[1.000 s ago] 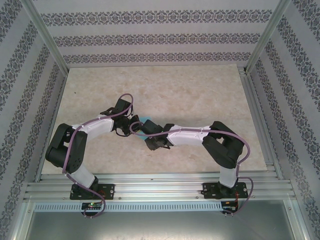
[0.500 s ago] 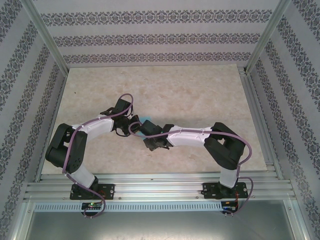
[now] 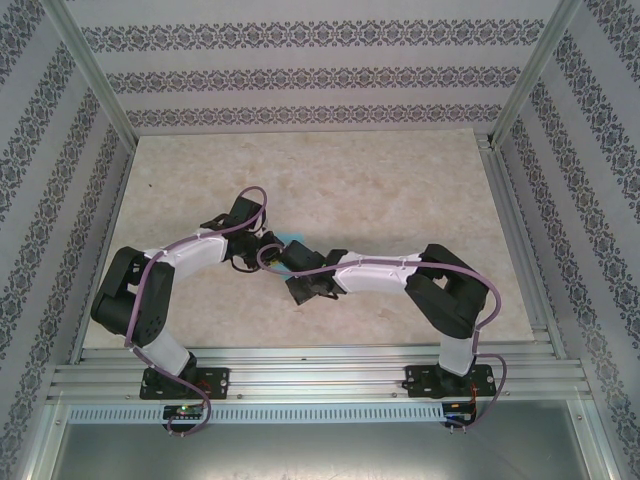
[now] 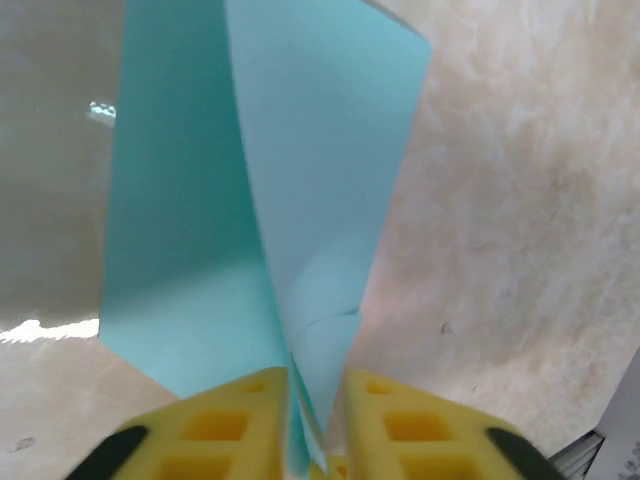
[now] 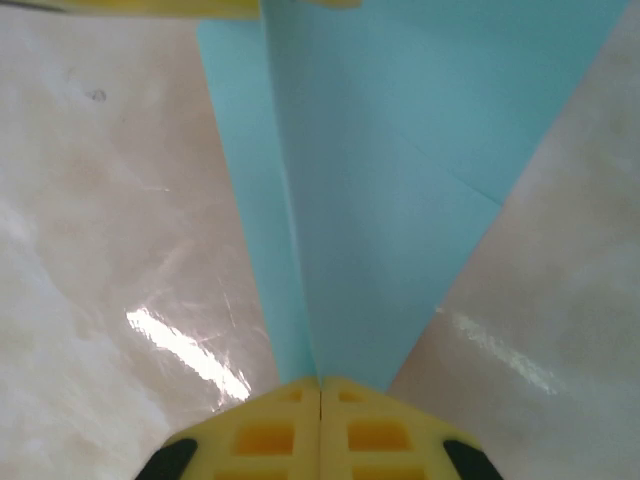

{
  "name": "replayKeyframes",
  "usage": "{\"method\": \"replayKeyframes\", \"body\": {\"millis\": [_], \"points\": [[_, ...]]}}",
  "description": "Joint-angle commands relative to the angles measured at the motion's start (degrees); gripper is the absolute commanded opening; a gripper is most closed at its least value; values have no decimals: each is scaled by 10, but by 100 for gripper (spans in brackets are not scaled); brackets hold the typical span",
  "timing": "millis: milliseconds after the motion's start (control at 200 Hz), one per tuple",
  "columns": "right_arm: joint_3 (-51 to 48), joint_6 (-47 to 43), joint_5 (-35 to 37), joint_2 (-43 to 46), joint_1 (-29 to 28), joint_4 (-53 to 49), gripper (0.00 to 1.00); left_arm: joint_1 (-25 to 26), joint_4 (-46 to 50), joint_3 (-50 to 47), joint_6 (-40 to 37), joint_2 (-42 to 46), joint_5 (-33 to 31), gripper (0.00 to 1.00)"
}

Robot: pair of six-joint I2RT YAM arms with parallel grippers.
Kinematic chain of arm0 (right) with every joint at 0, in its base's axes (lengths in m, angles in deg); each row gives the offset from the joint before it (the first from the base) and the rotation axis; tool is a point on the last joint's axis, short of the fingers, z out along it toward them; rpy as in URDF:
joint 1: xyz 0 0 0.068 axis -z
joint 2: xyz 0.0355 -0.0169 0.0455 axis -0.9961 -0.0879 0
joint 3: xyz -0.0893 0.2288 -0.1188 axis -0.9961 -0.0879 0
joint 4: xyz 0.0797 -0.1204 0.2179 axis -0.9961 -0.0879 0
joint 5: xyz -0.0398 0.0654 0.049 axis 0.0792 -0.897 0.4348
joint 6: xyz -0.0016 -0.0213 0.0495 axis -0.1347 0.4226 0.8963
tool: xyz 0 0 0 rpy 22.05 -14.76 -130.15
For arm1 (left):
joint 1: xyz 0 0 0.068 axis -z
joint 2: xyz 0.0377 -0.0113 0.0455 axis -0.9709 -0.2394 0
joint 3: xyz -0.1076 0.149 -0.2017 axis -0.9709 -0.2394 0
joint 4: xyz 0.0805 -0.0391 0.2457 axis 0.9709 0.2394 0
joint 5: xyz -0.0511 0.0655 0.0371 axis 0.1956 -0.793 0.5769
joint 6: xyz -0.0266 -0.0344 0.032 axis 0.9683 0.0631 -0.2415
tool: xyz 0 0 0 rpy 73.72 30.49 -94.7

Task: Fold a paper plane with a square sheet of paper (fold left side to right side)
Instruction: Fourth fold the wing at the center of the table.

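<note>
The light-blue paper [image 4: 300, 180], creased lengthwise into a narrow pointed shape, stands on edge above the table between both grippers. In the top view a small bit of the paper [image 3: 294, 238] shows where the two arms meet. My left gripper [image 4: 316, 385] is open a little: the paper's folded layers stand in the gap, with space beside the right finger [image 4: 410, 420]. My right gripper [image 5: 320, 385] is shut on the paper [image 5: 400, 150], its yellow pads pressed together at the crease. A yellow finger of the left gripper [image 5: 160, 6] shows at the top of the right wrist view.
The beige marbled tabletop [image 3: 400, 190] spreads behind and to both sides of the arms. Aluminium rails [image 3: 320, 375] run along the near edge, and metal posts [image 3: 90, 75] with patterned walls close in the sides and back.
My left gripper's jaws have parted from shut. My right gripper's jaws have closed onto the paper. The right wrist has shifted slightly left.
</note>
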Motion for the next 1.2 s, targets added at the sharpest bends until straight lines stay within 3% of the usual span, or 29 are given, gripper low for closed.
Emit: {"method": "replayKeyframes", "body": {"millis": [0,130,425,529,729,834,974,1194], "points": [[-24,1,-59,8,17,48,1,-3,37,36,-37,21,12,35],[-48,13,-99,14,32,79,2,-23,68,57,-64,54,1,59],[-94,42,-173,12,63,143,2,-45,44,13,-54,123,-33,70],[-110,52,-194,17,76,168,3,-45,25,-4,-48,128,-25,63],[-160,90,-240,25,107,244,3,-45,-64,-51,-11,106,25,28],[-166,94,-243,24,110,250,3,-43,-98,-66,1,74,36,15],[-165,94,-242,25,111,247,4,-34,-143,-68,18,23,58,11],[-158,95,-252,13,112,245,5,-22,-166,-46,26,-24,69,15]]}}
